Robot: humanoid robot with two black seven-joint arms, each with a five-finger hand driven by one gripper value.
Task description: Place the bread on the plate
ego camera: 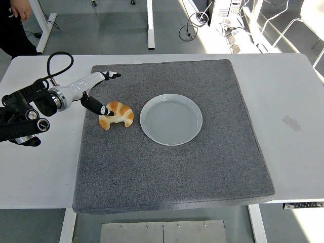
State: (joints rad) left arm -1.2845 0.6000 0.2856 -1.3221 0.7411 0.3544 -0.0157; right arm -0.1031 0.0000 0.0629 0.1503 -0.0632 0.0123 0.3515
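Note:
A golden croissant (118,115) lies on the grey mat (172,167), just left of the empty white plate (171,119). My left hand (108,93) reaches in from the left and hovers at the croissant's upper left. Its fingers (110,75) are stretched out and point right, well behind the bread. Its black thumb (97,106) points down and its tip touches the croissant's left end. The hand holds nothing. The right arm is out of view.
The mat covers most of the white table (293,96). A person (15,25) stands at the top left, beyond the table's far corner. Desk legs and cables show on the floor behind.

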